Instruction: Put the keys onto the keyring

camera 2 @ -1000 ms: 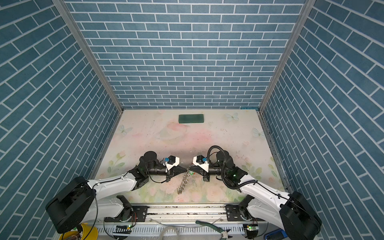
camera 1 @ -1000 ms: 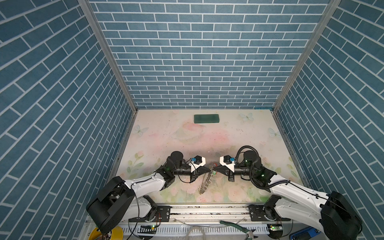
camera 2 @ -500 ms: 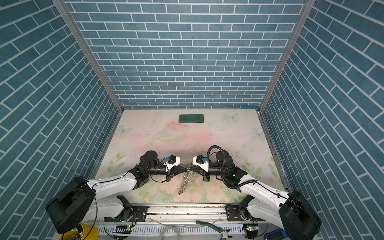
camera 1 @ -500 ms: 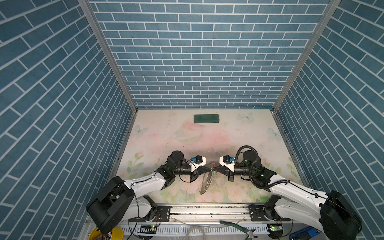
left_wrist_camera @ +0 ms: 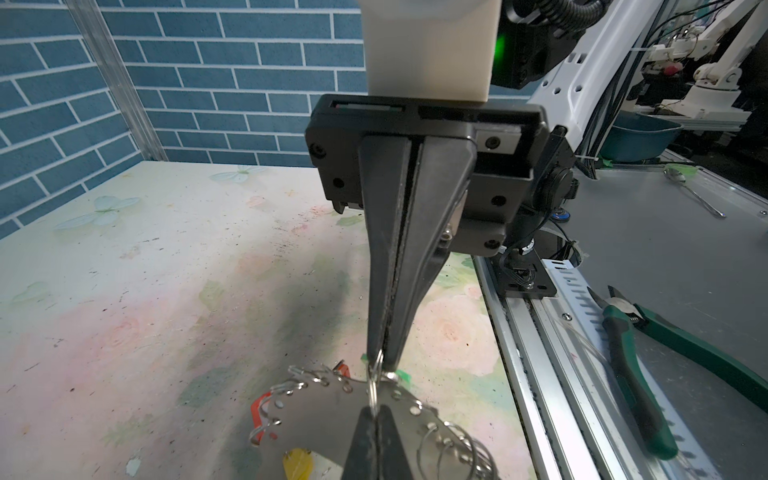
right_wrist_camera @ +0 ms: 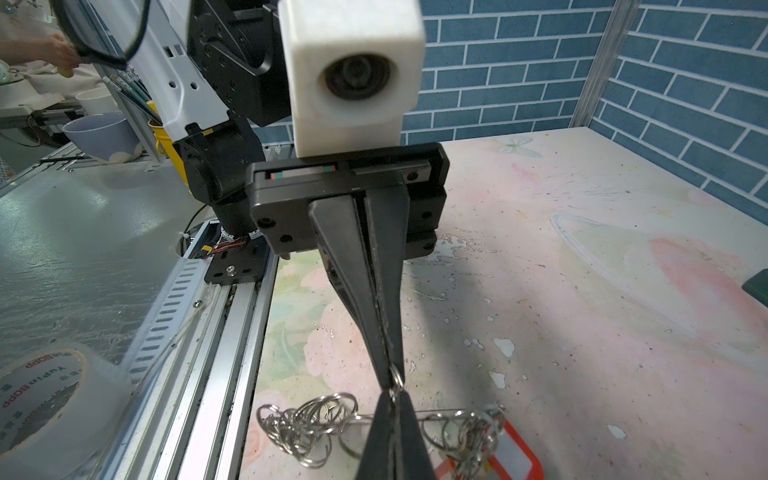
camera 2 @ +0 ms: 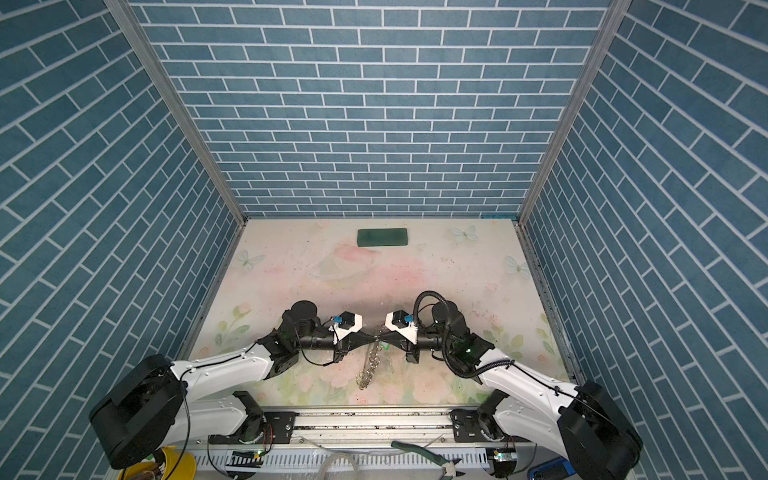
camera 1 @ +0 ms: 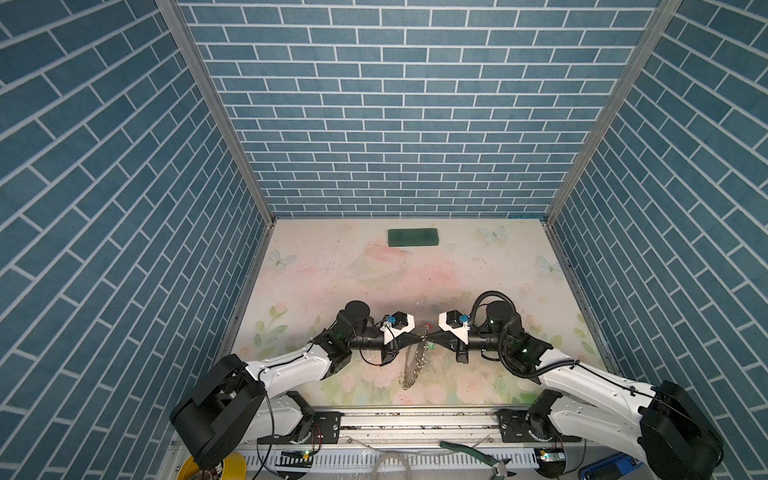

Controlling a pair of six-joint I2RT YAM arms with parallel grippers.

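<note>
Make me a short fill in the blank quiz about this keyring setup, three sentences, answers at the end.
1. The left gripper and right gripper are both ___ on one split ring of the keyring.
2. The dark green block lies near the ___ wall.
3. The pliers have ___ handles.
Missing words: shut; back; green.

The left arm [camera 1: 286,368] and right arm [camera 1: 582,382] are wearing white shells over black joints; a ribbed black cable [camera 1: 482,296] is looping by the right one; black fingers [left_wrist_camera: 384,228] are tapering to points.
</note>
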